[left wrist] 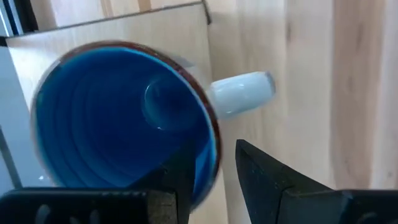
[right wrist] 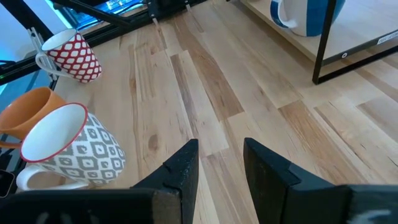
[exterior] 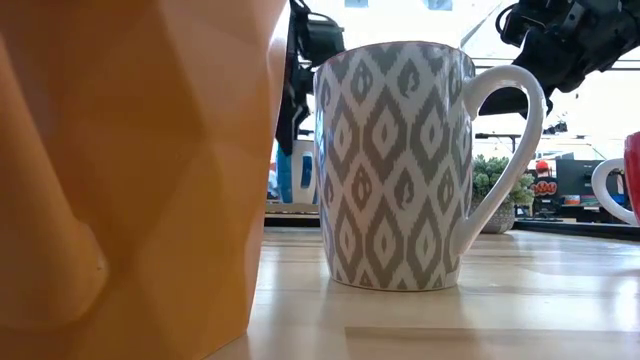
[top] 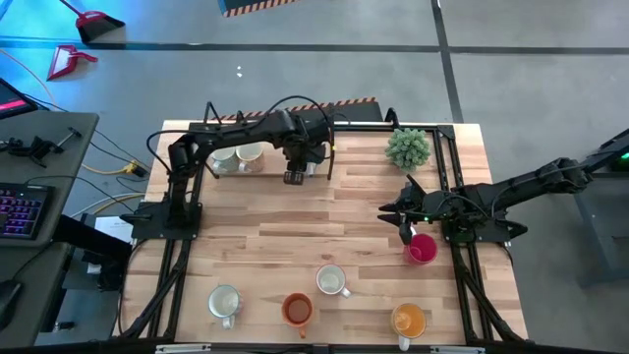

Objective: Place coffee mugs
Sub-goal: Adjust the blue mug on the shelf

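A blue mug with a white handle stands upright on a raised wooden shelf at the table's far middle; it also shows in the right wrist view. My left gripper points down over it, open a little. One finger is inside the mug and one outside its rim beside the handle, with bare wood showing between rim and outer finger. My right gripper hovers empty, slightly open, just left of a red mug standing on the table.
Two white mugs stand on the shelf's left part. Along the near edge stand a red-checked mug, a red-orange mug, a grey-patterned mug and a yellow-orange mug. A green potted plant stands at the far right.
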Controlling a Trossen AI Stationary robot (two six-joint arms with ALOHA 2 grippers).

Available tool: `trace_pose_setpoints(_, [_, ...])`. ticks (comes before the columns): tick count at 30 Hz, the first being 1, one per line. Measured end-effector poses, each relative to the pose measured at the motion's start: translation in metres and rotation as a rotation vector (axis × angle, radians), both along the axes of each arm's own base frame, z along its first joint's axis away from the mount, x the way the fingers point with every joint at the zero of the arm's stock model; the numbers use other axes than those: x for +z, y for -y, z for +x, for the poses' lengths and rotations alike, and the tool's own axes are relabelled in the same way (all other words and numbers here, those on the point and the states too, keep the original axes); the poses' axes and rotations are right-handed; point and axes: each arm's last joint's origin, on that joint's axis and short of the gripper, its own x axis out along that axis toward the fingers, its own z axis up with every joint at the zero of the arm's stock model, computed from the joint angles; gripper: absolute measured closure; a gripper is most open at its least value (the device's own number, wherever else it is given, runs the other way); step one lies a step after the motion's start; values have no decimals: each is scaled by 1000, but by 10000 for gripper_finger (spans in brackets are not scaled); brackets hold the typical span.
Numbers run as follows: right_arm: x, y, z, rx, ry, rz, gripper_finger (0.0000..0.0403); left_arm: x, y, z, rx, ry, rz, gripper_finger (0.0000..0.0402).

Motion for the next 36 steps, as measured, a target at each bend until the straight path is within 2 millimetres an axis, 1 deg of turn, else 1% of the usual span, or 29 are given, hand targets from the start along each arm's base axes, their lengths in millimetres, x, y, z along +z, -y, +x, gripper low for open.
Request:
trace_pose_setpoints(6, [0, 0, 0, 0, 0, 0, 295, -8, -4, 7, -1, 22, 21, 298])
trace_pose_setpoints(12, [0, 0, 0, 0, -1, 0, 295, -13, -7, 7, -21, -2, 18, 298])
trace_pose_setpoints(15, [0, 0, 0, 0, -1, -1, 295, -12, -8, 7, -22, 2, 19, 301])
trace_pose_setpoints(18, [0, 0, 0, 0, -1, -1, 295, -12, -7, 7, -30, 2, 11, 322])
trace_pose_setpoints(22, [0, 0, 0, 0, -1, -1, 295, -12, -7, 7, -28, 2, 7, 383])
trace_pose_setpoints(23, [0, 0, 0, 0, -1, -1, 295, -13, -8, 6, -25, -6, 8, 390])
trace_pose_setpoints(29, [0, 0, 0, 0, -1, -1, 295, -13, -10, 4, 31, -22, 26, 396])
trace_pose_setpoints(36, [0, 0, 0, -10, -2, 18, 295, -14, -9, -9, 25, -134, -24, 397])
